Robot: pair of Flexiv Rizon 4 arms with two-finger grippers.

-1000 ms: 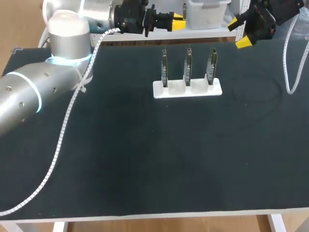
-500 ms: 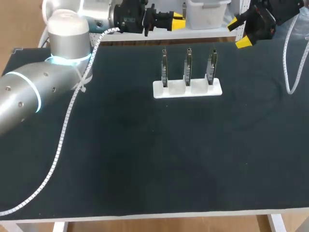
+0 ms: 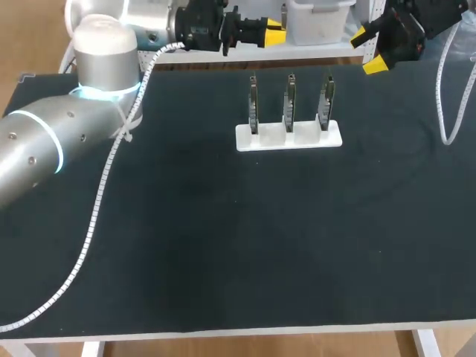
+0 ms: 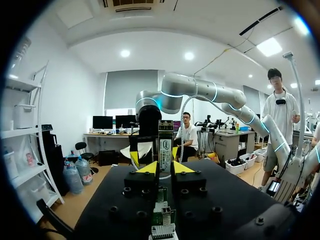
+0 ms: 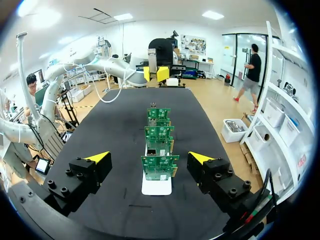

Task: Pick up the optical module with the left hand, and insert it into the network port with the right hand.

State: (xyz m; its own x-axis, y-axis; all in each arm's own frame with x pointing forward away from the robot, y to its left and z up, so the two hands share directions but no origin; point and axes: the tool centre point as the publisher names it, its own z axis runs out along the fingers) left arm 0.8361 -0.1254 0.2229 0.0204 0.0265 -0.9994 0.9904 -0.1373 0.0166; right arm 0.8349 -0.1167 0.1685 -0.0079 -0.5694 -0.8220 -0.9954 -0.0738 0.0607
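Note:
My left gripper [image 3: 276, 33] hangs over the table's far edge, just right of the middle. The left wrist view shows this gripper [image 4: 165, 168] shut on the optical module [image 4: 165, 146], a slim silver and green piece standing up between the yellow tips. My right gripper [image 3: 367, 50] is at the far right, open and empty. In the right wrist view it [image 5: 150, 158] faces down the row of three green network port boards [image 5: 160, 167] in a white holder [image 5: 156, 186]. The holder [image 3: 288, 136] stands at the table's far middle. My left gripper [image 5: 155, 73] shows beyond the boards.
A white ribbed cable [image 3: 95, 204] from my left arm trails across the table's left side. Another such cable [image 3: 444, 104] hangs at the far right. The dark tabletop [image 3: 245, 245] stretches from the holder to the near edge.

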